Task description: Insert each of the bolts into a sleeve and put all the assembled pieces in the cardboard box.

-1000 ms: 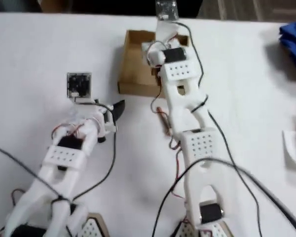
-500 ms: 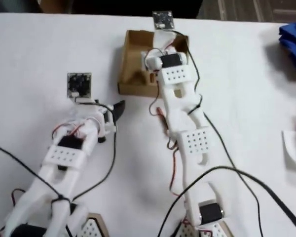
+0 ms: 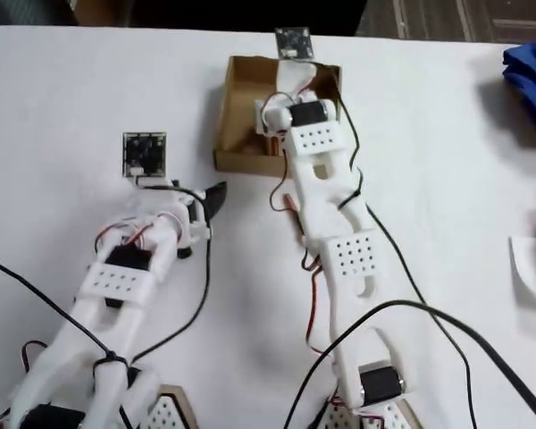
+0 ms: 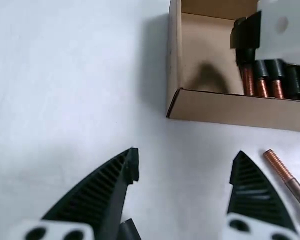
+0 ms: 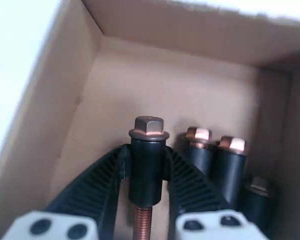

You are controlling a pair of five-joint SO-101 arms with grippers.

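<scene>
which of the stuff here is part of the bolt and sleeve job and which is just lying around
Job: cardboard box; sleeved bolt in the right gripper; finished pieces in the box; bare bolt by the left gripper.
Lying about: blue object, white curved object, near the table edge.

A brown, open-topped cardboard box (image 3: 225, 116) is set near the tabletop's far edge, about midway along it. Three assembled pieces (image 5: 231, 167), each a copper hex-headed bolt in a black sleeve, are ranged side by side along one side wall; whether they stand or lie cannot be told. A fourth piece (image 5: 147, 172) is held inside the box, clamped at its sleeve by the right gripper (image 5: 147, 157), its threaded end showing below. A loose bolt (image 4: 282, 170) is laid flat on the tabletop just outside the near wall.
</scene>
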